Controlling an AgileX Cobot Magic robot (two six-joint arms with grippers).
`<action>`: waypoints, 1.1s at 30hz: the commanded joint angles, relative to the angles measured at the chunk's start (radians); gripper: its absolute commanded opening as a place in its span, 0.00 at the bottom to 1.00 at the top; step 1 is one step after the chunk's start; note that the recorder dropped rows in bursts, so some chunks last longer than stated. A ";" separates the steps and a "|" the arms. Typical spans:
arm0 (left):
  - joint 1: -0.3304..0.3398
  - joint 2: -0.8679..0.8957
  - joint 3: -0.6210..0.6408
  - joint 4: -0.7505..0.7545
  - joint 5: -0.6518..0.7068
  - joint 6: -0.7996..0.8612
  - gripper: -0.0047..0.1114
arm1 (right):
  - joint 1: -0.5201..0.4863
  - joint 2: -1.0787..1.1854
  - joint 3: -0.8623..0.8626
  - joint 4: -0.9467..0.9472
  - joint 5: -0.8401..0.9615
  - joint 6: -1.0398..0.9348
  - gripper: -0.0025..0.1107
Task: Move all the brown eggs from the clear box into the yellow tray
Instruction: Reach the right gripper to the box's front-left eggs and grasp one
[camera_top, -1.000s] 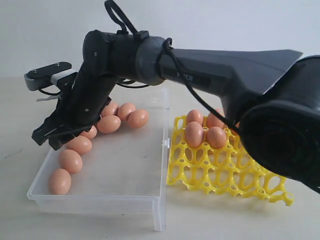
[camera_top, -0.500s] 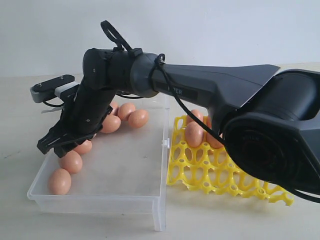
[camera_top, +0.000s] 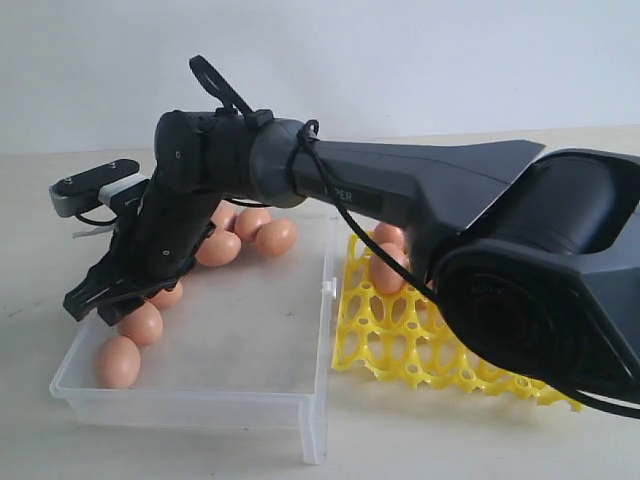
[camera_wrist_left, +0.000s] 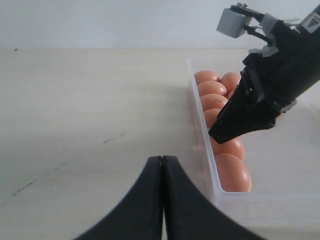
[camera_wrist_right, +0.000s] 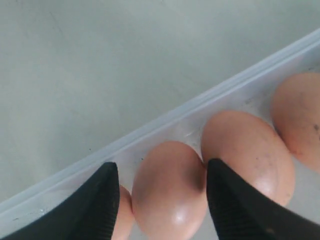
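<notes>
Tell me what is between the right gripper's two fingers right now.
One brown egg, beside the clear box's wall, sits between the open jaws of the right gripper; the right wrist view shows it.

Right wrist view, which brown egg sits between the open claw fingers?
The egg beside the clear box wall, centred between both fingers; neighbours sit outside them.

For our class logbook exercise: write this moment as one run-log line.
right gripper: open, jaws flanking brown egg in clear box | left gripper: shut, outside box | yellow tray: partly filled
</notes>
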 joint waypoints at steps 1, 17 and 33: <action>0.001 -0.006 -0.004 -0.002 -0.004 0.002 0.04 | 0.008 0.027 -0.006 -0.001 -0.004 -0.003 0.49; 0.001 -0.006 -0.004 -0.002 -0.004 0.002 0.04 | 0.008 0.061 -0.006 0.001 -0.030 -0.003 0.05; 0.001 -0.006 -0.004 -0.002 -0.004 0.002 0.04 | 0.008 -0.213 0.275 -0.037 -0.351 -0.011 0.02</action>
